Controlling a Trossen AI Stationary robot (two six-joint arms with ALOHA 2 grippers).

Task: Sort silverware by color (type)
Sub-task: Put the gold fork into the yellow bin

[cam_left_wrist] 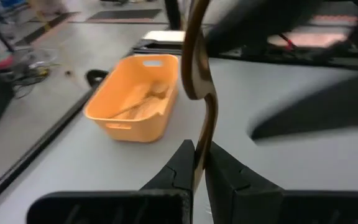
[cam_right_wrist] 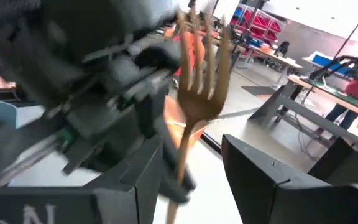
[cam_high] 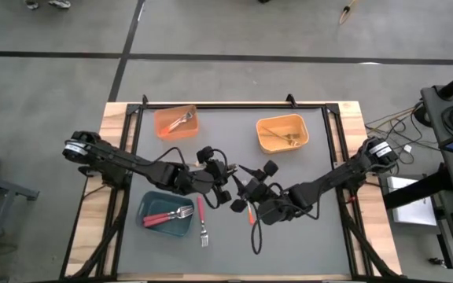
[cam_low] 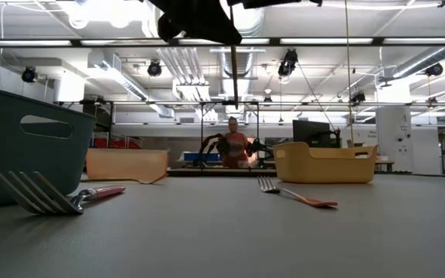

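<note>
While the left gripper pinches the thin stem of a slim gold-coloured metal fork above the middle of the smooth grey worktop, the right gripper stands with its dark blocky fingers partly open around that fork's stem, tines upright.

Orange bin, yellow-orange bin, teal bin — grey table.

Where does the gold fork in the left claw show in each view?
Left wrist: fork upright, centre, pinched in left claw.
Right wrist: tines up, centre.
Low: thin strip hanging, top centre.
High: cannot make it out.
Landmark: yellow bin, in high, low, left wrist.
</note>
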